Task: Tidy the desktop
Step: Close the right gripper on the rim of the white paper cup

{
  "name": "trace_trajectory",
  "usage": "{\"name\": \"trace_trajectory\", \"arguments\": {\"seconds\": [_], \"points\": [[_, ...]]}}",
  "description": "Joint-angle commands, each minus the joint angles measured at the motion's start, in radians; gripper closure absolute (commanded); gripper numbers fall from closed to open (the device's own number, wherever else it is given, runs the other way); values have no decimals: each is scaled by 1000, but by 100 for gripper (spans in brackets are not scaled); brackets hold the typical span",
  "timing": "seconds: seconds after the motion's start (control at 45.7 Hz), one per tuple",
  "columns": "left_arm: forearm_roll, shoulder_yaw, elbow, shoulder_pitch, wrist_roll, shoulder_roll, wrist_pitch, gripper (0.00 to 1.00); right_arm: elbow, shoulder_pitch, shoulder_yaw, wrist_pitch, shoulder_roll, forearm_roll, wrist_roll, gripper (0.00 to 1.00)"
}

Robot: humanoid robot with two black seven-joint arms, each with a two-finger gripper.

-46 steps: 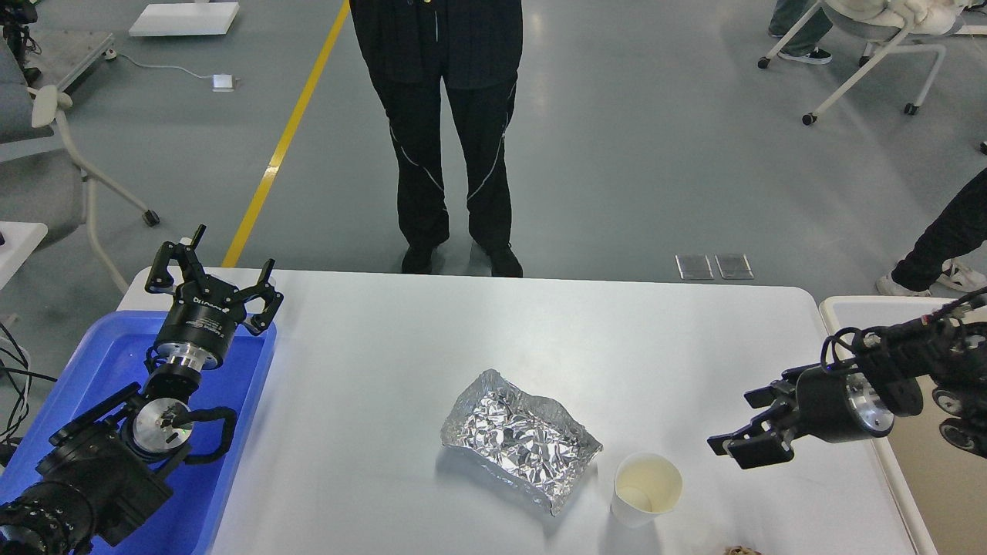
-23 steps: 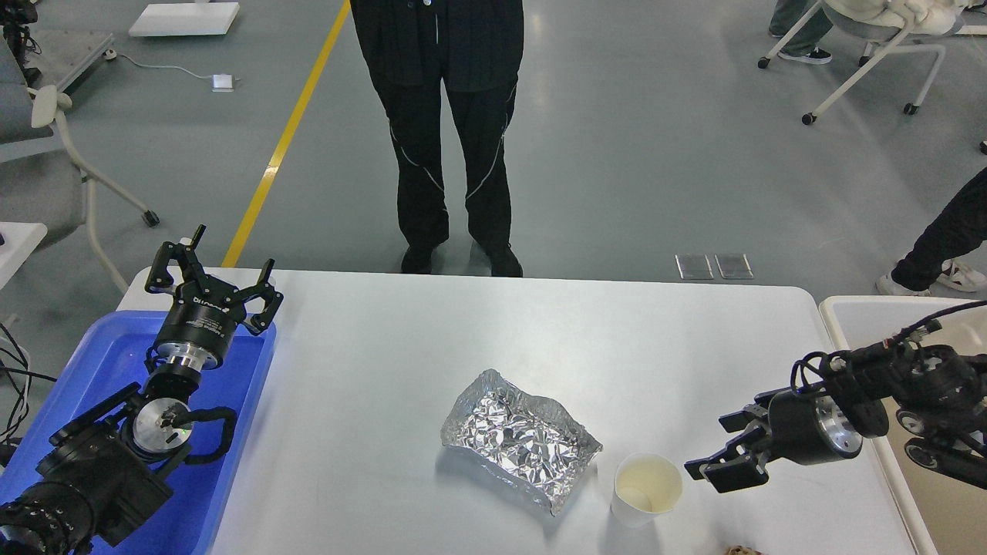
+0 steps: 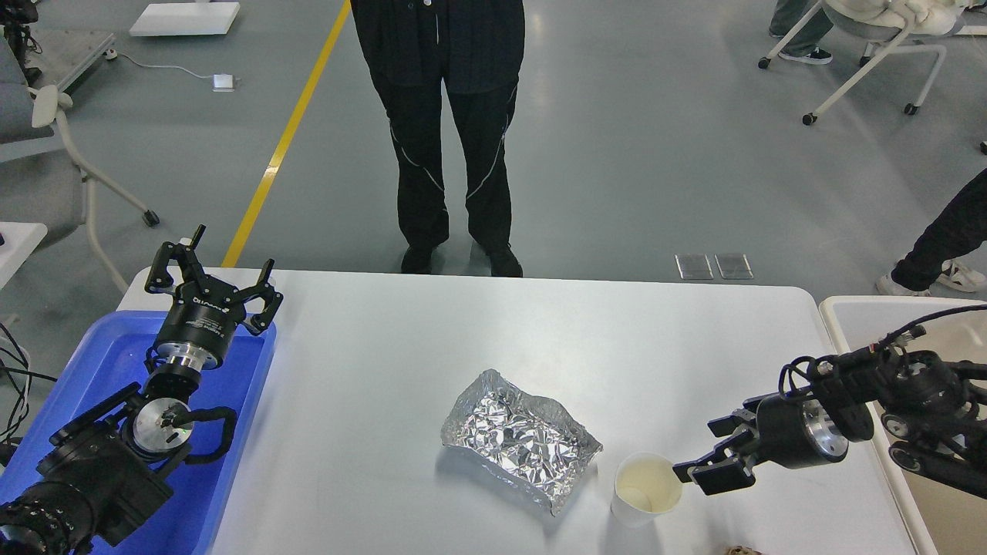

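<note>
Filling most of the lower view, the worktop (image 3: 401, 362) is a wide, smooth, plain white rectangle with rounded corners, lit evenly and faintly glossy. Near its front middle lies a crumpled sheet of silver foil (image 3: 520, 439), bent up at the edges like a shallow tray. Just right of the foil, apart from it by a narrow gap, stands an upright white paper cup (image 3: 646, 488), open at the top. A small brown scrap (image 3: 742, 550) shows at the front edge, mostly cut off.

The right claw (image 3: 705, 470) reaches in from the right, low over the surface, its fingers wide apart and empty, the tips just beside the cup's right rim. The left claw (image 3: 212, 279) points up over the far left corner, fingers spread wide, holding nothing.

A blue tray (image 3: 247, 432) adjoins the left edge and a cream bin (image 3: 837, 312) the right edge. The far half and the left part of the surface lie bare. A person in black (image 3: 447, 139) stands at the far edge.
</note>
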Motion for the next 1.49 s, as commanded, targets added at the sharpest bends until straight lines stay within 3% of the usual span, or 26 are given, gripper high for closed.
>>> {"name": "trace_trajectory", "arguments": {"seconds": [0.0,1.051,1.248,1.401,1.467], "points": [[0,0,0,0,0,0,-1,0,-2,-17,7,0,11,32,0,1],[0,0,0,0,0,0,0,0,-103,-132,73,-40,100,27,-2,3],[0,0,0,0,0,0,-1,0,-123,-140,67,-75,102,22,3,26],[0,0,0,0,0,0,-1,0,-137,-144,54,-77,103,16,3,71],[0,0,0,0,0,0,0,0,-139,-149,54,-77,103,16,3,77]]}}
